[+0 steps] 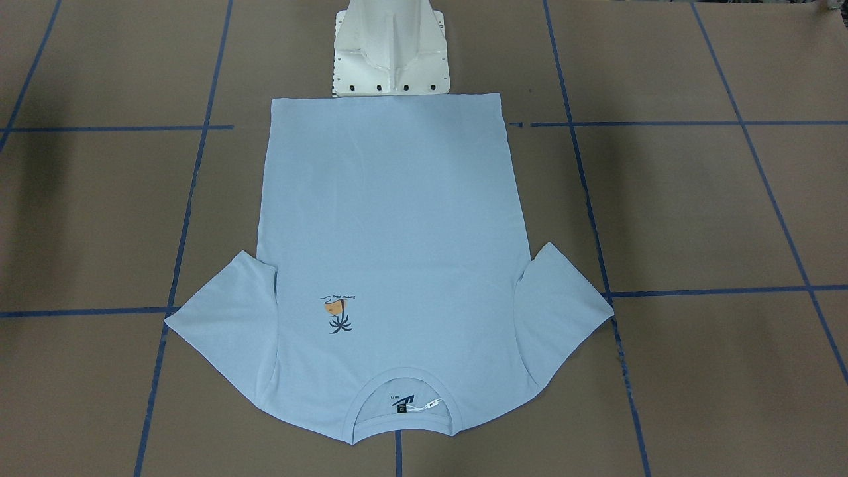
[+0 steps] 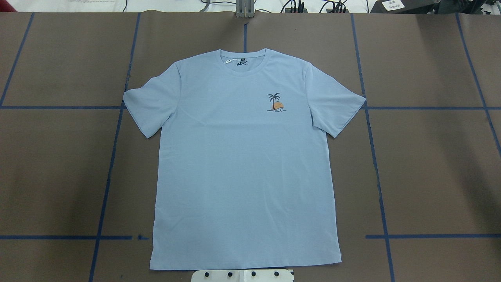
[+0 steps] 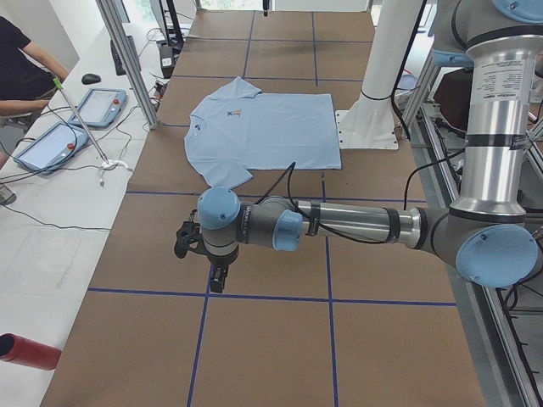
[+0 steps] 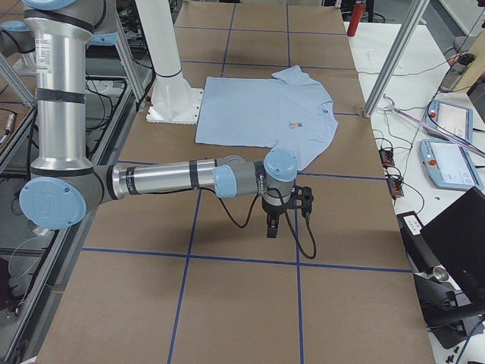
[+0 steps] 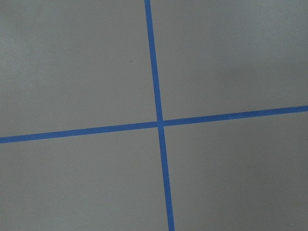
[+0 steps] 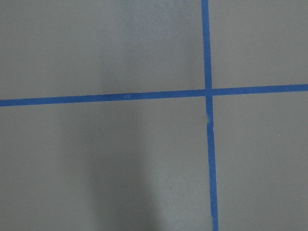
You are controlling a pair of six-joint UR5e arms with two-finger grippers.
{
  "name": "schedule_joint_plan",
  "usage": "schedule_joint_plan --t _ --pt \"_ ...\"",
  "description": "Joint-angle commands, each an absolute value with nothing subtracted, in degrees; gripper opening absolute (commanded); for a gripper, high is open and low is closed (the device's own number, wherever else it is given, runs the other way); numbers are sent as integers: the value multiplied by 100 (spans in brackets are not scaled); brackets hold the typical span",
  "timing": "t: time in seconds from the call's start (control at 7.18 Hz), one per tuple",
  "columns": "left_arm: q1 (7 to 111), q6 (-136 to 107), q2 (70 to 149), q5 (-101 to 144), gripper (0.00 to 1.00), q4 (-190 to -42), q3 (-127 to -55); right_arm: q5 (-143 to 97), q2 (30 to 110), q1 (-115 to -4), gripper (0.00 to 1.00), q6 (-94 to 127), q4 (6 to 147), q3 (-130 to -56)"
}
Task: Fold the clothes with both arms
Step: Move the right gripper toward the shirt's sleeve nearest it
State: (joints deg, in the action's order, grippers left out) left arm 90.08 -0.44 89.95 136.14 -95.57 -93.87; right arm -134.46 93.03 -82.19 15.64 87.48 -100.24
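T-shirt (image 2: 242, 168) flat on the table (image 2: 430, 176), arms off to the sides

Nearest the white pedestal (image 2: 242, 275) we see its hem. The light blue cloth lies spread face up, sleeves out. Farther on come the palm-tree print (image 2: 275, 102) and the collar (image 2: 242, 64). The left end effector (image 3: 218, 280) and right end effector (image 4: 271, 227) hang over bare table, well apart from it. We cannot tell whether either is released or clenched.

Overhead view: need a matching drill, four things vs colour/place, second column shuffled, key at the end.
Things:
1. T-shirt
2. palm-tree print
3. pedestal base
4. tape lines

Colour and place:
a. white, at the shirt's hem
b. blue, a grid on the brown table
c. light blue, spread flat and unfolded
d. dark and orange, on the chest

Pairs: 1-c, 2-d, 3-a, 4-b
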Motion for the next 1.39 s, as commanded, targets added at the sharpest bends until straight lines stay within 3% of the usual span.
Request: schedule_joint_plan --t 0.0,0.42,0.98,1.25 --pt "9000 -44 9009 13614 100 -9562 -9413 -13430 9316 -8044 100 1573 8319 -9985" --pt "9000 -105 8938 13614 100 -9589 -9545 -13508 9238 -7501 100 1721 8042 -9984" --pt "8983 -114 8956 13876 100 -9642 -9624 -12549 7861 -5675 100 5334 6211 -9379" --pt "8982 -114 8982 14124 100 -9642 -9615 -11630 7367 -5143 97 6195 5994 -9055"
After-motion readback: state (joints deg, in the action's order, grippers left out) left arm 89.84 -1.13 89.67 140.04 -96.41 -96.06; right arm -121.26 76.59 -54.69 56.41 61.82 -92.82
